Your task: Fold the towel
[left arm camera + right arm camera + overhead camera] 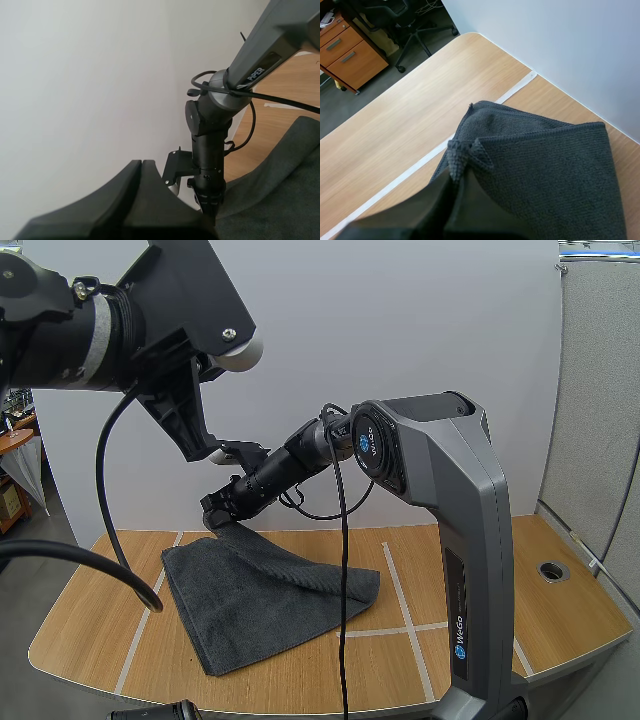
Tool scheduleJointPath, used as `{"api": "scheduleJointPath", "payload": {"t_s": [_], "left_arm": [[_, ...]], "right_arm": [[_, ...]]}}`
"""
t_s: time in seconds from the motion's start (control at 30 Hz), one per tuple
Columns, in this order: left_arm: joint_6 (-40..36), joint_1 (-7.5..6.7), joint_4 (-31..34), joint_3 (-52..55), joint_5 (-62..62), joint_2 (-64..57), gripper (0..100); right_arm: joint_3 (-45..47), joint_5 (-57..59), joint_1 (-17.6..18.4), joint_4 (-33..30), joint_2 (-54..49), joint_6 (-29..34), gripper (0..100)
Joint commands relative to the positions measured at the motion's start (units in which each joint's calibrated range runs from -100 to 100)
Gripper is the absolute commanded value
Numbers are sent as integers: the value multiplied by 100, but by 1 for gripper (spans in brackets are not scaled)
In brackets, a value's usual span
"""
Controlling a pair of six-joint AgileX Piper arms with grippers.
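- Two grippers in play: the right gripper [222,512] pinches the towel [262,608] at its far left corner, while the left gripper [142,169] is pressed together on nothing.
- In the right wrist view the right gripper [456,176] has a small bunch of cloth between its tips, held up off the table [565,635].
- The towel [545,170] is dark grey and sits on the left half of the table. Most of it lies flat, and the cloth slopes down from the pinch.
- Key relation: the rest of the towel lies near and right of the right gripper. Its long axis seems to run left to right, with a ridge from the pinch toward the right edge.
- The left gripper hangs high at the left, well apart from the towel, so the right arm is nearer.
- Judgement: the fold probably calls for letting go of the pinched corner about where it is.
- Risk: the small pinch may slip, or the whole towel may drag along.
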Motion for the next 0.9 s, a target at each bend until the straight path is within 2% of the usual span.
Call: {"api": "scheduleJointPath", "payload": {"t_s": [0.0, 0.2, 0.23, 0.27, 0.33, 0.4, 0.63, 0.77, 0.87], "left_arm": [[-31, -23, -79, -29, 20, -36, 0], [-31, -23, -79, -29, 20, -36, 0], [-31, -23, -79, -29, 20, -36, 0], [-31, -23, -79, -29, 20, -36, 0], [-31, -23, -79, -29, 20, -36, 0], [-31, -23, -79, -29, 20, -36, 0], [-31, -23, -79, -29, 20, -36, 0], [-31, -23, -79, -29, 20, -36, 0], [-31, -23, -79, -29, 20, -36, 0]], "right_arm": [[-12, 0, 14, -24, -59, -7, 0], [-12, 17, 14, -37, -59, -7, 0], [-12, 47, 14, -38, -59, -7, 4], [-12, 106, 14, -38, -59, -7, 19], [-12, 233, 14, -38, -59, -7, 54], [-12, 374, 14, -38, -59, 2, 100], [-12, 463, -137, -295, -397, 81, 100], [-12, 798, -419, -323, -667, 81, 100], [3, 1314, -687, -608, -737, 93, 100]]}}
